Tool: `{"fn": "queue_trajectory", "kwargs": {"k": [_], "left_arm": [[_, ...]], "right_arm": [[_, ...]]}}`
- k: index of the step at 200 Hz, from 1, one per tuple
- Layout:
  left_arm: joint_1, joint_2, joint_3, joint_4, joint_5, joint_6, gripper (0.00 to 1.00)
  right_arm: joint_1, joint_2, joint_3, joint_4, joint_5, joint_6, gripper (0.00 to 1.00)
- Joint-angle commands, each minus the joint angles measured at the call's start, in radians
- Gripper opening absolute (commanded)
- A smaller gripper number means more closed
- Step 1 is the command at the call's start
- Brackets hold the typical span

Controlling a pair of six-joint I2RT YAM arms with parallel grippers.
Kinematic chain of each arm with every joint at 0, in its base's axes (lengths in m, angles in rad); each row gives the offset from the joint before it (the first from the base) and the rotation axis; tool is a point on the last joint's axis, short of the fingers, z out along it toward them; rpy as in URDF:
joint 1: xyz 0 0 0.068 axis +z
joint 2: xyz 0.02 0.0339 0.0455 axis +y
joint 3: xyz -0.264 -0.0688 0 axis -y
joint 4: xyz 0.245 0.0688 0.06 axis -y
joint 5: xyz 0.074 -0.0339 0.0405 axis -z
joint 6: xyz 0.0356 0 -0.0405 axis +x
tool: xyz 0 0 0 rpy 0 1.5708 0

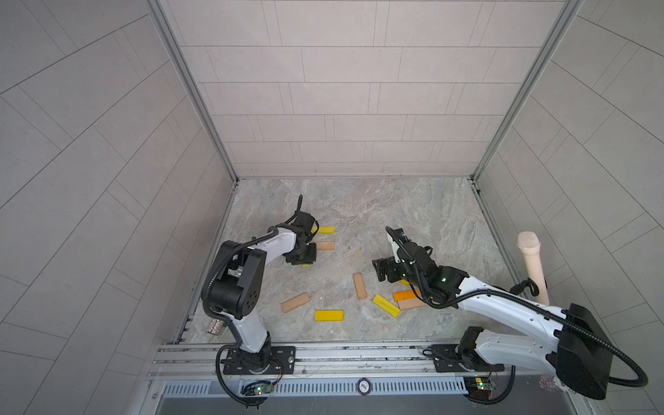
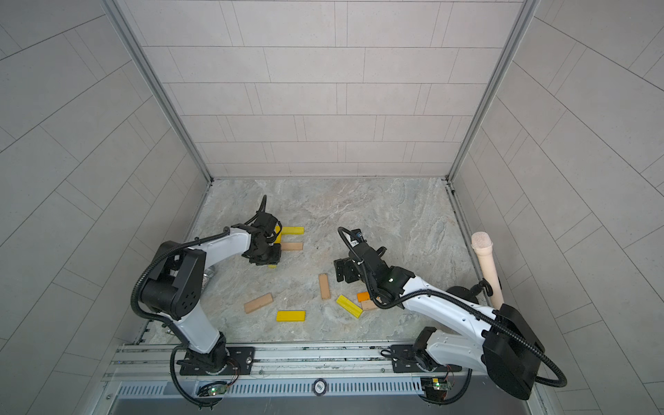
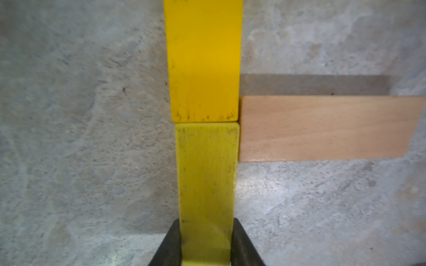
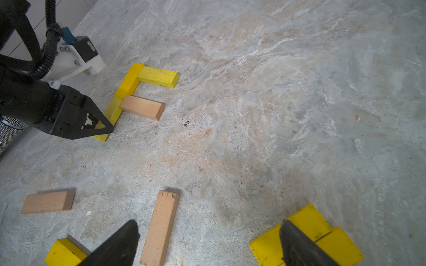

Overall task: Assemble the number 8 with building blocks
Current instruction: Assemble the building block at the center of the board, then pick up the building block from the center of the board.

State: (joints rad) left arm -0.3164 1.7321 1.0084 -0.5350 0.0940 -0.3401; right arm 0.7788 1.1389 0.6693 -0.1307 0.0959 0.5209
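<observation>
Marble-patterned tabletop point(image 1: 395, 215) carries the start of the number 8 point(image 4: 129, 81) on its left side: 4 bars laid like an F. The left gripper point(image 3: 205, 230) is closed on the lower yellow bar point(image 3: 207, 179), pinching its long sides near 1 end. Its other end meets the upper yellow bar point(image 3: 202, 57), and the tan bar point(image 3: 322, 129) touches beside the joint. These wooden bars look light, stiff and smooth, so a pinch across the narrow width suits them. The right gripper point(image 4: 209, 223) hangs wide open and empty above loose bars point(image 1: 359, 286)
</observation>
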Motion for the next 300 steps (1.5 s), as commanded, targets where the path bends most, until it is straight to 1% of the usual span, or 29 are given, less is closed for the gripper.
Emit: {"fn": "queue_trajectory", "kwargs": {"k": [1,49,107,124,135,148,161,170,204,223,227,235,270,288,300], "left_arm": [[-0.001,0.008,0.014,-0.003,0.000,-0.001,0.36],[-0.002,0.000,0.009,-0.005,0.004,-0.002,0.42],[-0.001,-0.021,0.005,-0.012,0.007,-0.012,0.44],[-0.001,-0.040,0.002,-0.022,0.003,-0.026,0.48],[-0.001,-0.063,-0.007,-0.022,0.000,-0.036,0.52],[-0.001,-0.100,-0.021,-0.024,-0.003,-0.049,0.57],[-0.001,-0.145,-0.038,-0.024,-0.003,-0.061,0.65],[-0.002,-0.179,-0.050,-0.022,0.001,-0.069,0.71],[-0.001,-0.309,-0.082,0.009,0.088,-0.106,0.93],[-0.001,-0.370,-0.063,-0.008,0.127,-0.102,0.95],[-0.001,-0.383,-0.059,-0.009,0.135,-0.102,0.98],[-0.001,-0.409,-0.050,-0.017,0.144,-0.103,1.00],[-0.001,-0.541,-0.008,-0.084,0.158,-0.109,1.00],[-0.001,-0.620,-0.007,-0.100,0.179,-0.013,1.00],[-0.001,-0.682,-0.020,-0.097,0.195,0.039,1.00]], "right_arm": [[0.001,0.004,-0.004,0.007,0.023,0.013,0.97],[0.000,0.010,-0.003,0.011,0.020,0.009,0.97],[0.001,0.008,-0.004,0.012,0.018,0.011,0.96],[0.002,0.001,-0.005,0.007,0.018,0.011,0.96],[0.000,-0.003,-0.004,-0.002,0.018,0.009,0.96],[0.000,-0.005,0.002,-0.019,0.022,0.008,0.96],[0.002,-0.010,0.010,-0.038,0.038,0.017,0.97],[0.003,-0.014,0.013,-0.050,0.050,0.024,0.96],[0.014,-0.017,0.037,-0.103,0.086,0.038,0.96],[0.026,-0.009,0.053,-0.131,0.104,0.043,0.97],[0.029,-0.006,0.057,-0.136,0.110,0.045,0.97],[0.036,-0.001,0.063,-0.147,0.119,0.051,0.97],[0.082,0.041,0.111,-0.186,0.148,0.065,0.96],[0.099,0.079,0.138,-0.203,0.153,0.085,0.92],[0.108,0.104,0.151,-0.204,0.147,0.100,0.87]]}}
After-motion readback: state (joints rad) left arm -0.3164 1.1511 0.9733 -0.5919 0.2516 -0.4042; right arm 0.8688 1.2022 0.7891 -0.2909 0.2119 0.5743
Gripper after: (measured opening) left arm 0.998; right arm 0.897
